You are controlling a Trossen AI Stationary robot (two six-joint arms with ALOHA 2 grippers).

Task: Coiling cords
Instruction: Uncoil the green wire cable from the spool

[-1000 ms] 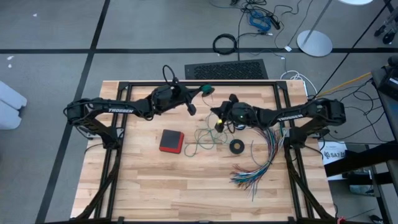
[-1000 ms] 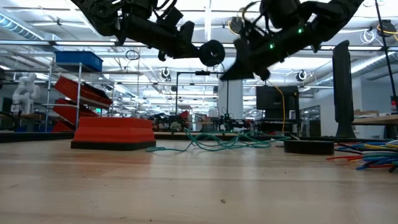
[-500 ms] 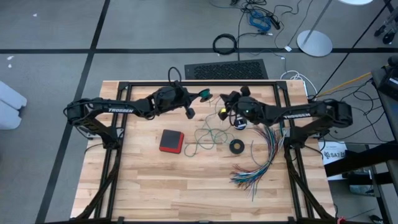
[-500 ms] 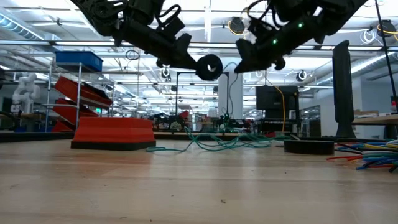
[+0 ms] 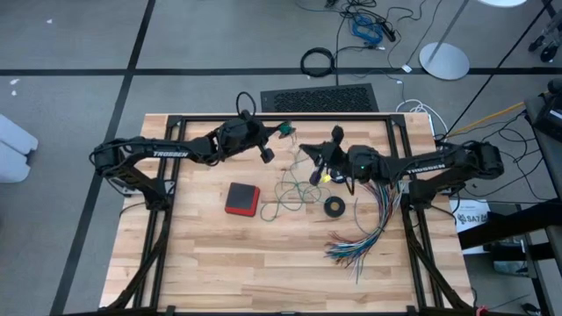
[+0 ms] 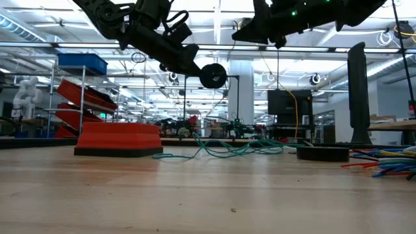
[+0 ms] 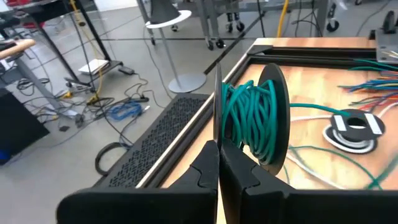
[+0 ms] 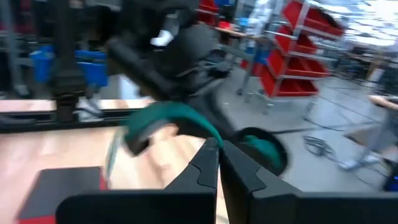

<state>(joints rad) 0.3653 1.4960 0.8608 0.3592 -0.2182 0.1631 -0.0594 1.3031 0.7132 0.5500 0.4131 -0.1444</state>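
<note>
On the table [image 5: 219, 263], a flat box [image 5: 242, 198] sits left of centre. Loose cords [image 5: 290, 195] lie at its three o'clock, then a tape ring [image 5: 334, 207]. A wire bundle [image 5: 364, 233] fans at four o'clock.

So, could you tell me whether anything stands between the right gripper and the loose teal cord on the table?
Nothing visible does. The right gripper hangs shut over the table, and the loose teal cord lies on bare wood close by. The red box and the black ring sit off to either side.
</note>
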